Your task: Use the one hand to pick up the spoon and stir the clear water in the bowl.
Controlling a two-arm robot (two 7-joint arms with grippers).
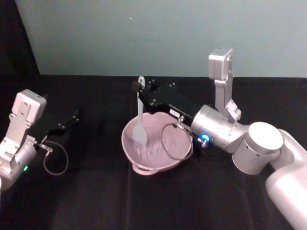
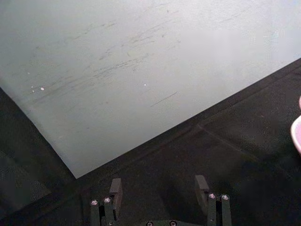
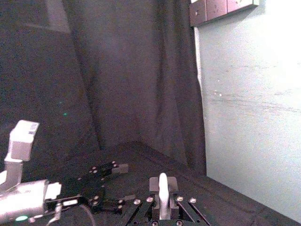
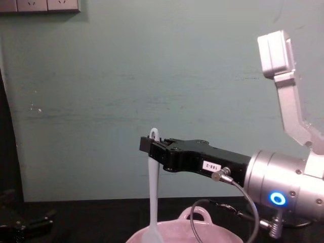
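Now | right pincer (image 1: 139, 89) clenched on top of spoon (image 1: 139, 120) handle | spoon hangs near upright, head down in bowl (image 1: 144, 168) straight below pincer | left pincer (image 1: 73, 116) released, parked well apart at left over worktop (image 1: 96, 201)

Dim, even room light for you; black table (image 1: 96, 201) swallows shadows. Right wrist view: wall (image 3: 263, 70) glares white at 2 o'clock. Soft sheen on bowl (image 1: 160, 167); blue ring (image 4: 276, 198) glows.
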